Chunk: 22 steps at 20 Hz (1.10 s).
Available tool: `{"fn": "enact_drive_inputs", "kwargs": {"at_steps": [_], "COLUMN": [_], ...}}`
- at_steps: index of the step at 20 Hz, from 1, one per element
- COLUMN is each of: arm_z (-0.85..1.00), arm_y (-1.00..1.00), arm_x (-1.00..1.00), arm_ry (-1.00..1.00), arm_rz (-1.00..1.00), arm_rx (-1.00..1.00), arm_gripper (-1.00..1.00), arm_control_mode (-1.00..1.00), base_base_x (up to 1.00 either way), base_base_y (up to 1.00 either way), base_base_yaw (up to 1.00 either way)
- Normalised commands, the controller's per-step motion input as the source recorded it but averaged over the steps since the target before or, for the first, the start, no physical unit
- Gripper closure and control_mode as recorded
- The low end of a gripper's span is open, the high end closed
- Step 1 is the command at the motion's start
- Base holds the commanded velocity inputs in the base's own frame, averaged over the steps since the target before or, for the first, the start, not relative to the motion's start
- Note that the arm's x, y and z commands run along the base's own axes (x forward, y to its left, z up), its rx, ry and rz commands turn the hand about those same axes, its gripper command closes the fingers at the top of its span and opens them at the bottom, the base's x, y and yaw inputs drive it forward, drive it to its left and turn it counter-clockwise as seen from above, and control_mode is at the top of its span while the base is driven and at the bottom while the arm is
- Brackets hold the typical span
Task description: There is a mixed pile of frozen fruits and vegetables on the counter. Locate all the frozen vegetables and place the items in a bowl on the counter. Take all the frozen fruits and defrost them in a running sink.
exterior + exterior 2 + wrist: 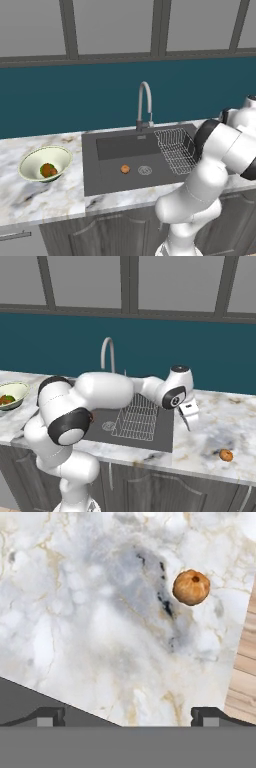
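Right of the sink [150,441], end effector [189,415] hangs over the marble surface [220,421], fingers apart, empty. One orange fruit [226,455] lies on the surface nearby, another [125,169] sits in the basin beside the drain. Bowl [35,161] left of sink holds the vegetables [48,170].

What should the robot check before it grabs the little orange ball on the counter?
1. Gripper open: ok, jaws wide.
2. Gripper empty: ok, nothing between the fingertips.
3. Orange fruit in sight on the counter: ok, lying free.
4. Gripper over the fruit: not ok, the fruit sits off to one side, near the counter's edge.
5. Sink ready: one orange fruit lies by the drain; running water, cannot tell.
6. Bowl holds the vegetables: ok, green and brown-orange pieces inside.
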Motion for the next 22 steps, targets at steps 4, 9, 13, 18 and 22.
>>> {"fn": "enact_drive_inputs", "kwargs": {"at_steps": [4,9,13,18,22], "arm_z": [0.0,-0.01,-0.07,-0.08,-0.04], "arm_y": [-0.34,-0.29,-0.16,-0.19,-0.17], "arm_x": [-0.01,-0.03,0.0,0.0,0.0], "arm_ry": [0.0,0.0,0.0,0.02,0.02], "arm_rz": [-0.03,-0.01,0.0,0.02,0.0], "arm_rx": [0.01,0.02,0.02,0.03,0.03], "arm_gripper": [-1.0,-1.0,-1.0,-1.0,-1.0], "arm_control_mode": [-1.0,-1.0,-1.0,-1.0,-1.0], "base_base_x": [0.0,0.0,0.0,0.0,0.0], "base_base_y": [0.0,0.0,0.0,0.0,0.0], "base_base_yaw": [0.0,0.0,0.0,0.0,0.0]}}
